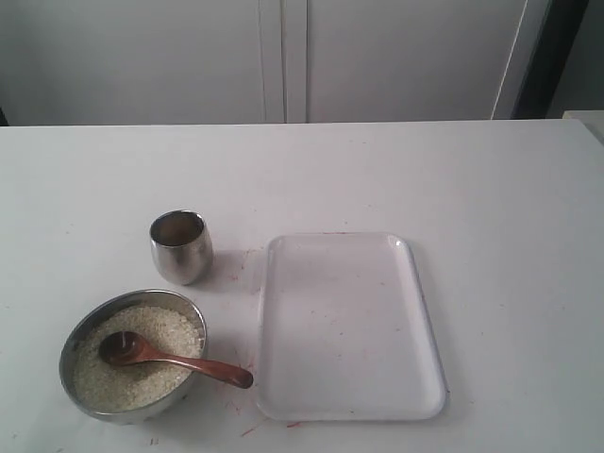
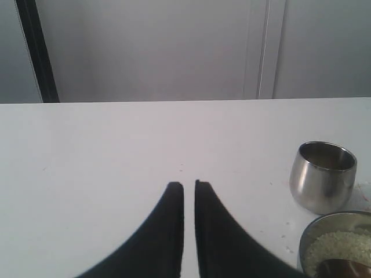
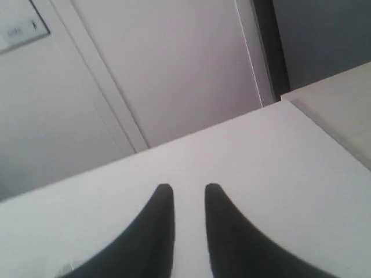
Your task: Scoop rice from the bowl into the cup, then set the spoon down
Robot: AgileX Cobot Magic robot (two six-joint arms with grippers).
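Note:
The steel bowl (image 1: 68, 357) sits at the front left of the white table, filled with rice (image 1: 156, 327). The brown wooden spoon (image 1: 179, 361) lies in it, head on the grains and handle sticking out over the right rim. Just behind stands the small steel cup (image 1: 180, 247), upright. Neither gripper shows in the exterior view. In the left wrist view, my left gripper (image 2: 189, 184) hovers over bare table with its fingers nearly together and nothing between them; the cup (image 2: 322, 176), bowl (image 2: 305, 238), rice (image 2: 339, 246) and spoon head (image 2: 348, 270) lie off to one side. My right gripper (image 3: 189, 186) is nearly closed over bare table.
A flat white tray (image 1: 349, 326) lies to the right of the bowl and cup, nothing on it. White cabinet doors stand behind the table's far edge. A second, beige surface (image 3: 342, 110) adjoins the table beside the right gripper.

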